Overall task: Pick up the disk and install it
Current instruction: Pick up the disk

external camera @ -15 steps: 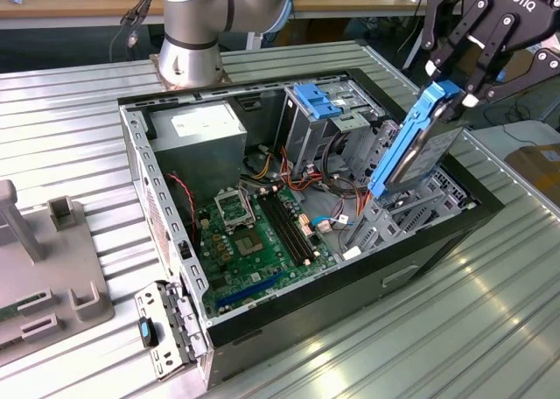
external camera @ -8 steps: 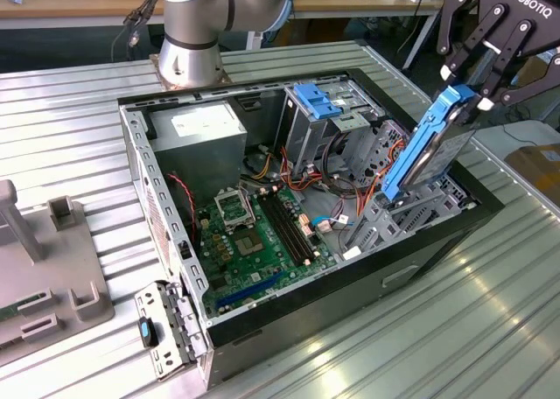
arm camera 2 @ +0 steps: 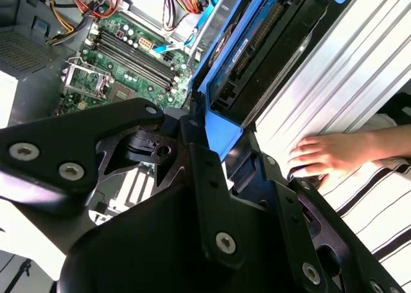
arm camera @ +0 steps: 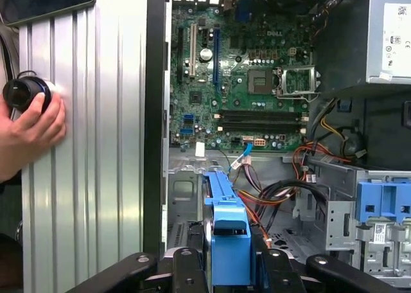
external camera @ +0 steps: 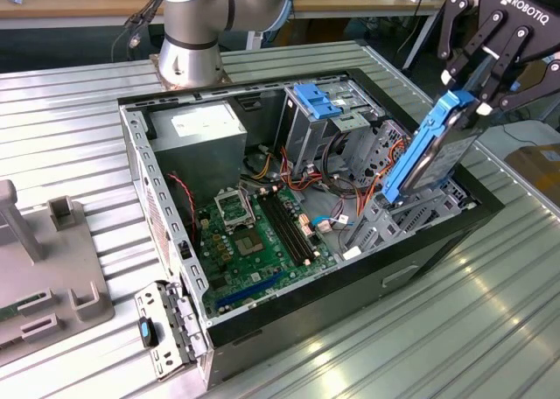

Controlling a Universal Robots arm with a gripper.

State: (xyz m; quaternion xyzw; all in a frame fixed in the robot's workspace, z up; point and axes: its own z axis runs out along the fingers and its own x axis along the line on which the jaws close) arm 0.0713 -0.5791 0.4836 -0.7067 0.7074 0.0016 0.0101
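The gripper, jaws clamped on the disk, holds it tilted above the computer case, apparently angled for its drive cage.

The lower end of the blue-framed dark grey disk is hidden behind the grey metal drive cage. A person's hand is cut off by the first wrist view's edge.

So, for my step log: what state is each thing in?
disk, tilted on edge, lower end at the drive cage
gripper, jaws shut on the disk
computer case, lying open, side panel off
person's hand, holding a round black object on the table
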